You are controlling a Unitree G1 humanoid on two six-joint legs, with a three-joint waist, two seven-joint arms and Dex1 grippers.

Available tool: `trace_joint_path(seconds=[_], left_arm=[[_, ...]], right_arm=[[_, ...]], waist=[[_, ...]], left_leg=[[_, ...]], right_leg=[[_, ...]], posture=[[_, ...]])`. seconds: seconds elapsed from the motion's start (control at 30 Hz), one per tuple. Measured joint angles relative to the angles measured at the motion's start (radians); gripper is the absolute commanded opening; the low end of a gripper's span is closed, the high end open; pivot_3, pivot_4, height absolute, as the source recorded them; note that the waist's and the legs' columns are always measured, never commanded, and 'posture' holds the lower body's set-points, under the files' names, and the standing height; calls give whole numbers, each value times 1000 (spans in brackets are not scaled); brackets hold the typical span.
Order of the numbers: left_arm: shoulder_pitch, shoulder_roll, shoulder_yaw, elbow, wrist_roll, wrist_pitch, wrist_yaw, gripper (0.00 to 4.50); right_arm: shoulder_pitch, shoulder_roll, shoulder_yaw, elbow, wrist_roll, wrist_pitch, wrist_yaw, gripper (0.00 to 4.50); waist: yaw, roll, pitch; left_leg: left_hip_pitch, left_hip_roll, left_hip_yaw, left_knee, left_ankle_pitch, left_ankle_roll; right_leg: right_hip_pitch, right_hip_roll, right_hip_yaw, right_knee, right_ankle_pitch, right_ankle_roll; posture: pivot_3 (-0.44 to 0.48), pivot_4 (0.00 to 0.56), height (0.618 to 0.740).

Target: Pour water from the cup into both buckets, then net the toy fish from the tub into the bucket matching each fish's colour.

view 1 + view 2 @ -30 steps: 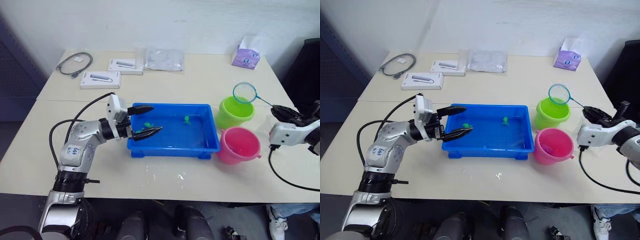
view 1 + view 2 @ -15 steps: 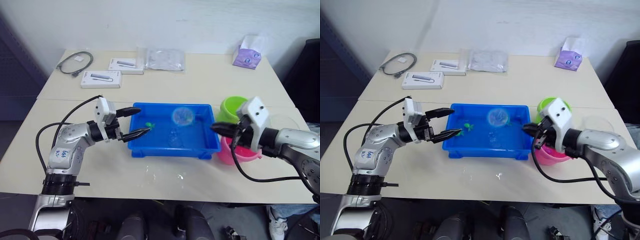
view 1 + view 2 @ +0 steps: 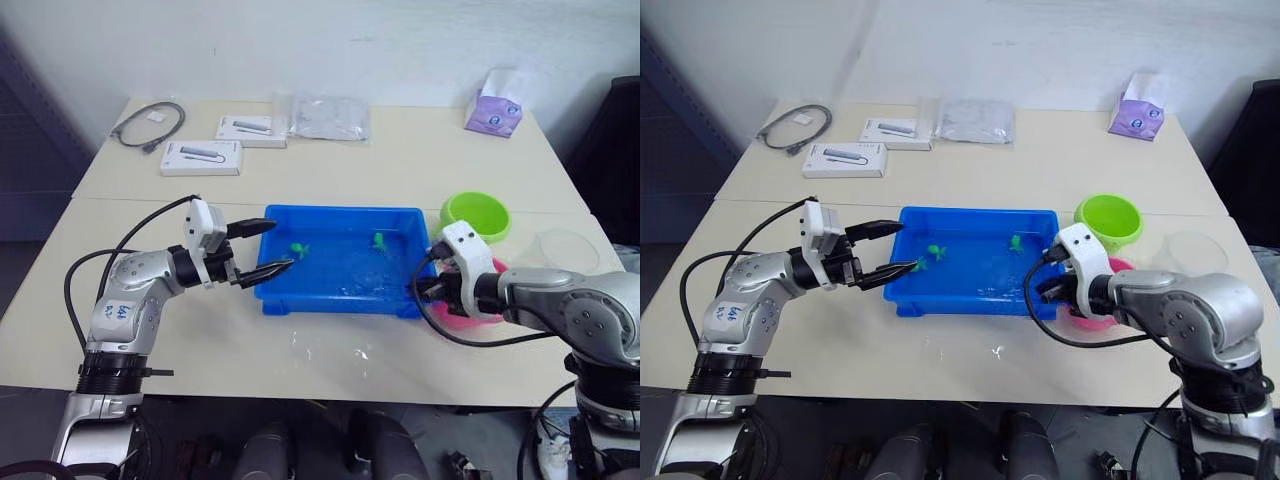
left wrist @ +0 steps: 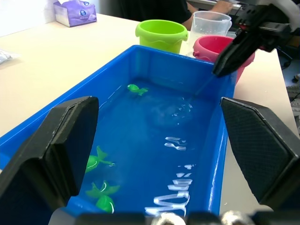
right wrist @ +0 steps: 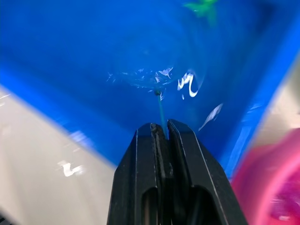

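The blue tub [image 3: 345, 296] holds water and small green toy fish [image 3: 298, 249], with others of them [image 4: 96, 161] at its left end. My right gripper [image 3: 424, 290] hangs over the tub's right end, shut on the thin handle of the net [image 5: 161, 104]. The net's hoop is down in the water. My left gripper [image 3: 280, 245] stands open at the tub's left rim, holding nothing. The lime green bucket [image 3: 475, 214] stands right of the tub. The pink bucket [image 4: 220, 47] sits in front of it, partly behind my right arm. The clear cup [image 3: 567, 250] is farther right.
At the back of the table lie two white boxes [image 3: 200, 158], a clear plastic bag [image 3: 328, 117], a grey cable [image 3: 150, 126] and a purple tissue pack [image 3: 492, 112]. Water drops [image 3: 358, 352] mark the table in front of the tub.
My right arm swung in from the far right, carrying the net from above the green bucket across the tub and down into the water. My left gripper drew back a little to the left.
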Motion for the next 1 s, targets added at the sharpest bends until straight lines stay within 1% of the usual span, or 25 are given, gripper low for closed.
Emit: trace_joint_path(seconds=[0.13, 0.23, 0.4, 0.5, 0.63, 0.77, 0.87, 1.0], left_arm=[[1, 0, 1, 1, 0, -9, -3, 4449], [1, 0, 1, 7, 0, -13, -10, 4449], [0, 0, 0, 32, 0, -19, -14, 4449], [-1, -1, -2, 33, 0, -20, -20, 4449], [-2, -3, -4, 35, 0, -21, -22, 4449], [-5, -7, -9, 38, 0, -23, -23, 4449], [-6, -7, -12, 40, 0, -28, -29, 4449], [-7, -12, -13, 41, 0, -31, -33, 4449]], right_arm=[[-1, 62, -10, 9, -58, -44, -28, 0], [22, 67, -10, 14, -94, -96, -24, 0], [92, 66, -9, 14, -170, -247, -1, 0], [133, 64, -9, 10, -188, -311, 33, 0], [199, 61, -8, -28, -200, -448, 121, 0], [265, 60, -25, -79, -193, -507, 172, 0], [345, 51, -81, -133, -164, -529, 216, 0], [418, 24, -211, -216, -101, -561, 267, 0]], waist=[[1, 0, 0], [2, 0, 0], [1, 0, 0], [1, 0, 0], [1, 0, 0], [2, 0, 0], [6, 0, 0], [6, 0, 0]], left_leg=[[-2, 0, 0, 0, 0, 0], [-4, -1, -1, 0, 0, 0], [-5, -1, -1, 0, 0, 0], [-5, -1, -1, 0, 0, 0], [-5, -1, -1, 0, 0, 1], [-5, -1, -1, 0, 0, 1], [-5, -1, -1, 0, 0, 1], [-5, -2, -1, 0, 0, 1]], right_leg=[[-1, 2, -1, 0, 0, 0], [-2, 2, -2, 0, 0, 0], [-4, 3, -3, 0, 0, 0], [-4, 3, -2, 0, 0, 0], [-4, 3, -3, 0, 0, 0], [-4, 3, -3, 0, 0, 0], [-3, 3, -3, -1, 0, 0], [-3, 3, -3, -1, 1, 1]], posture=[[0, 150, 740], [0, 150, 740], [0, 150, 740], [0, 150, 740], [0, 150, 740], [0, 150, 740], [0, 150, 740], [0, 150, 740]])
